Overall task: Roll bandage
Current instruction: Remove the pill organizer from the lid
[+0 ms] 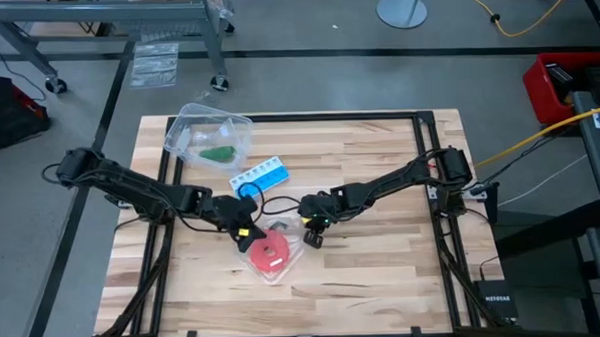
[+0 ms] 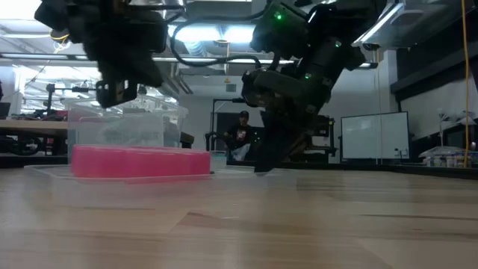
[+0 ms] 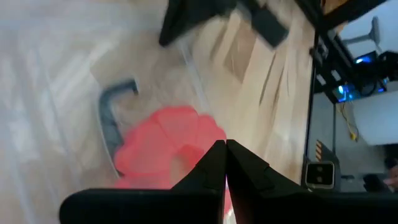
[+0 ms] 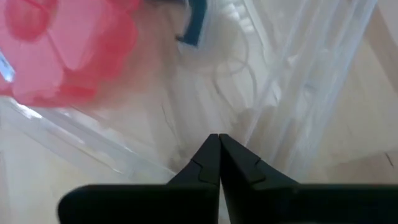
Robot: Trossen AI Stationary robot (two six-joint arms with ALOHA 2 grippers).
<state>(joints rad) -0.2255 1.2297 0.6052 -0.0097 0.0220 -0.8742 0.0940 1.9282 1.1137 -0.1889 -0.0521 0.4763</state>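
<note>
Task barely begun, I reckon: dark green cloth bandage [image 1: 218,152] sits unrolled(?) in clear plastic tub [image 1: 240,124], far side. Left gripper [image 1: 244,233] & right gripper [image 1: 313,232] both pinched together at clear plastic tray w/ red disc [image 1: 268,252].

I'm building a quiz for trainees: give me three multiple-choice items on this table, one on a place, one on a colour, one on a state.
1. Where does the dark green cloth bandage lie?
A. in the clear plastic container
B. on the blue-and-white pill box
C. on bare table

2. What colour is the round disc?
A. yellow
B. red
C. white

3. How are the right gripper fingers?
A. wide open
B. holding the bandage
C. shut

Answers: 1 A, the high view shows green inside the container; 2 B, red between both grippers; 3 C, the right wrist view shows the tips meeting.
</note>
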